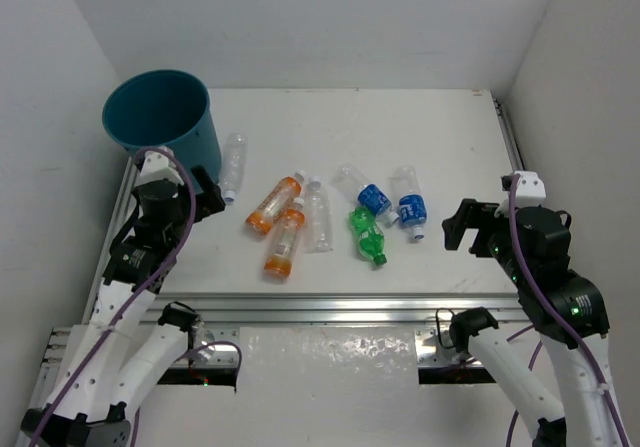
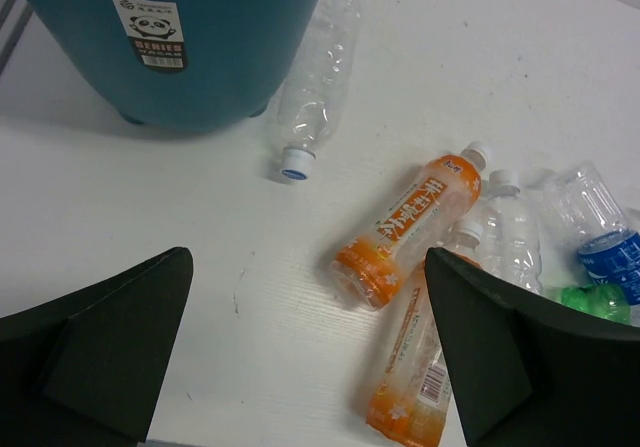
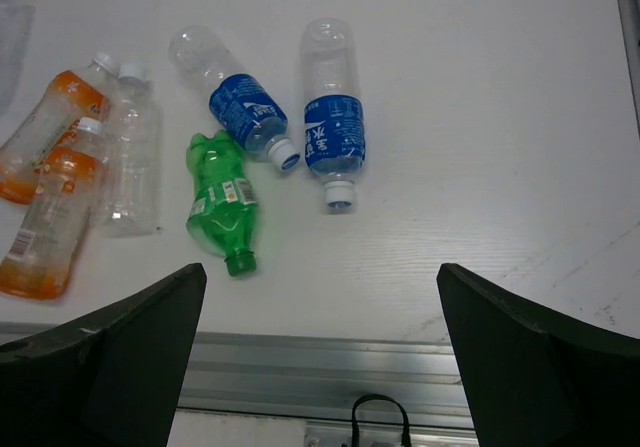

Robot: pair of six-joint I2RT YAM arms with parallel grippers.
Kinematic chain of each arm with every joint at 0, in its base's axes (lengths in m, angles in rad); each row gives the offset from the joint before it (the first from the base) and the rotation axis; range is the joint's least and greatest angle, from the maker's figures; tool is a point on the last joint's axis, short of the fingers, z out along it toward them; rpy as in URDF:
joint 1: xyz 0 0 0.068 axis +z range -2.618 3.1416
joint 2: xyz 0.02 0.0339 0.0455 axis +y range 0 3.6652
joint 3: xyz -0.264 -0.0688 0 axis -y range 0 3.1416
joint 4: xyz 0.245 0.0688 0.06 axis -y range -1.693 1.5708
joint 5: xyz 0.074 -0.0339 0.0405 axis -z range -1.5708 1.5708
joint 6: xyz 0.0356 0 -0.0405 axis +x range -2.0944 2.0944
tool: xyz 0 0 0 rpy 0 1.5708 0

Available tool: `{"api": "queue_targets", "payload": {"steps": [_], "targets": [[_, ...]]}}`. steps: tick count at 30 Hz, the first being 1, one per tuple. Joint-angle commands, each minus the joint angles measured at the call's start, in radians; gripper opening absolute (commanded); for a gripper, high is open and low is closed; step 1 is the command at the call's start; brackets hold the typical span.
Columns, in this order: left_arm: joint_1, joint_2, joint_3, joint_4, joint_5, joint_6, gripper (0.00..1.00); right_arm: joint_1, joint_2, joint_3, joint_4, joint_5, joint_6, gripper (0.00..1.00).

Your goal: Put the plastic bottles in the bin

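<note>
The teal bin [image 1: 160,117] [image 2: 200,37] stands upright at the table's back left. A clear bottle [image 1: 233,167] [image 2: 315,87] lies against its base. Mid-table lie two orange bottles [image 1: 274,204] [image 1: 285,243], a clear one [image 1: 317,217], a green one [image 1: 366,235] [image 3: 222,202] and two blue-labelled ones [image 1: 373,197] [image 1: 411,207]. My left gripper [image 1: 205,195] [image 2: 308,257] hovers open in front of the bin, over bare table left of the orange bottles [image 2: 410,227]. My right gripper [image 1: 465,229] [image 3: 320,272] hangs open near the front edge, right of the blue-labelled bottles [image 3: 333,132], holding nothing.
An aluminium rail [image 1: 330,309] [image 3: 330,367] runs along the table's front edge, with a black cable loop [image 3: 378,417] below it. Another rail [image 1: 510,132] lines the right side. White walls close in at the left, back and right.
</note>
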Motion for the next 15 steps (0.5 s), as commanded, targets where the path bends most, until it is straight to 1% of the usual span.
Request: {"api": "queue_targets", "payload": {"steps": [1,4,8,11,12,14,15], "targets": [[0.015,-0.009,0.007,0.041,-0.016,0.0,1.0,-0.003,0.0,0.015,0.017,0.026,-0.001,0.99],[0.015,-0.018,0.01,0.038,-0.019,0.0,1.0,-0.004,-0.002,0.012,0.031,0.019,0.0,0.99],[0.018,-0.027,0.007,0.046,0.004,0.006,1.0,-0.004,0.032,0.001,0.082,-0.047,0.04,0.99],[0.024,-0.018,0.003,0.052,0.021,0.009,1.0,-0.004,0.125,-0.036,0.143,-0.088,0.062,0.99],[0.026,-0.015,0.004,0.052,0.023,0.011,1.0,-0.003,0.201,-0.054,0.163,-0.096,0.053,0.99],[0.027,-0.006,0.004,0.052,0.027,0.013,1.0,-0.004,0.306,-0.048,0.192,-0.073,0.048,0.99],[0.027,-0.003,0.004,0.052,0.032,0.013,1.0,-0.004,0.361,-0.03,0.2,-0.032,0.025,0.99]]}}
